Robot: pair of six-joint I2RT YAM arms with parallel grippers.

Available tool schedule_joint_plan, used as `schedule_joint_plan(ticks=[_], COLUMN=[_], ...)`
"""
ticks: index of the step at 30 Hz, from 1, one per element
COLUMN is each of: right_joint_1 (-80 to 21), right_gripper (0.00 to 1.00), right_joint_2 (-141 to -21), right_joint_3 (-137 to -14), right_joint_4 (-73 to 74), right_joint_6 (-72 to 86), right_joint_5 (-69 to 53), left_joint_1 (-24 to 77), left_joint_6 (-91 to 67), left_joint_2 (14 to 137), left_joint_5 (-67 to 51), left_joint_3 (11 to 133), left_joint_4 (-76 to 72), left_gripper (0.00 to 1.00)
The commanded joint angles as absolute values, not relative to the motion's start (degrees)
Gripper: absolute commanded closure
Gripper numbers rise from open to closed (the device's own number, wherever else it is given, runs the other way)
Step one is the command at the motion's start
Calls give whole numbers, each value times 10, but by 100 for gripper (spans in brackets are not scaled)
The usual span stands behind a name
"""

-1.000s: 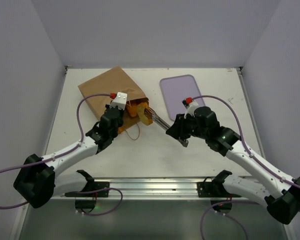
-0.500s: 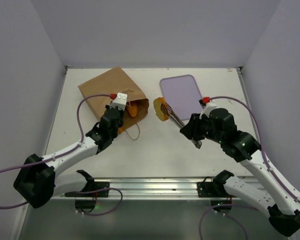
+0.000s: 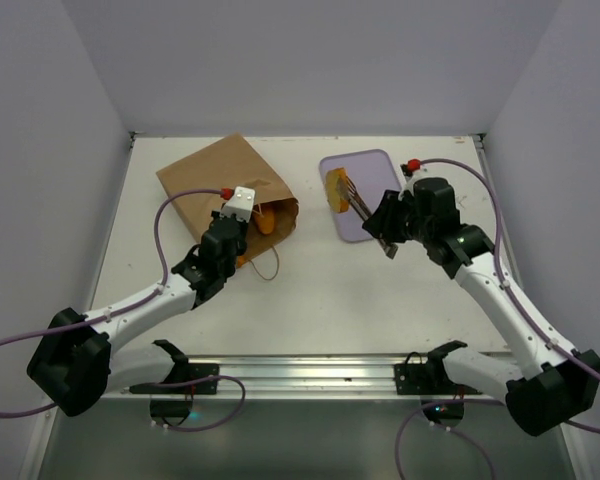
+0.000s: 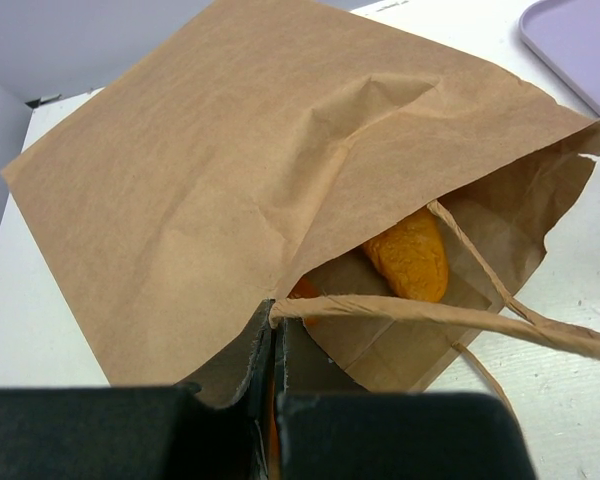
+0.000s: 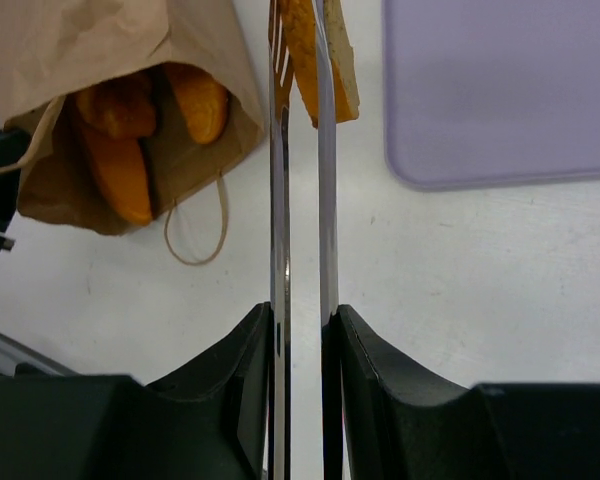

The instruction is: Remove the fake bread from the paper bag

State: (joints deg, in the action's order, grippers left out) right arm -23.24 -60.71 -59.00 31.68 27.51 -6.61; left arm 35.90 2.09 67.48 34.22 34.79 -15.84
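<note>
Your creased brown kraft bag [image 4: 230,150] hides most of the bread [image 4: 410,255] inside. Only glossy orange ends show just past your left gripper [image 4: 277,335], which is pinched tight on the bag's upper lip. Your right gripper [image 5: 300,315] clamps thin metal tongs [image 5: 278,200]; their far tips nip a ridged golden piece [image 3: 335,190] at the smooth lavender tray's [image 3: 365,165] edge.
</note>
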Motion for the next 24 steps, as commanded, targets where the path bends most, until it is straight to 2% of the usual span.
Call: schedule_joint_plan(ticks=[1, 8, 16, 24], right_joint_1=[-202, -183, -175, -152], right_gripper=[73, 73, 73, 73], right_joint_2=[-647, -745, -852, -925], right_joint_3=[-606, -621, -709, -737], right_joint_4=[197, 83, 50, 13], right_joint_6=[295, 337, 342, 342], right_joint_5=[-111, -125, -113, -107], left_joint_1=[358, 357, 357, 358], left_joint_6=[5, -11, -11, -11], left_joint_2=[662, 660, 661, 660], left_joint_5=[345, 342, 338, 339], left_joint_3=[344, 343, 343, 343], left_joint_4=[-197, -196, -196, -194], left_gripper=[100, 100, 100, 100])
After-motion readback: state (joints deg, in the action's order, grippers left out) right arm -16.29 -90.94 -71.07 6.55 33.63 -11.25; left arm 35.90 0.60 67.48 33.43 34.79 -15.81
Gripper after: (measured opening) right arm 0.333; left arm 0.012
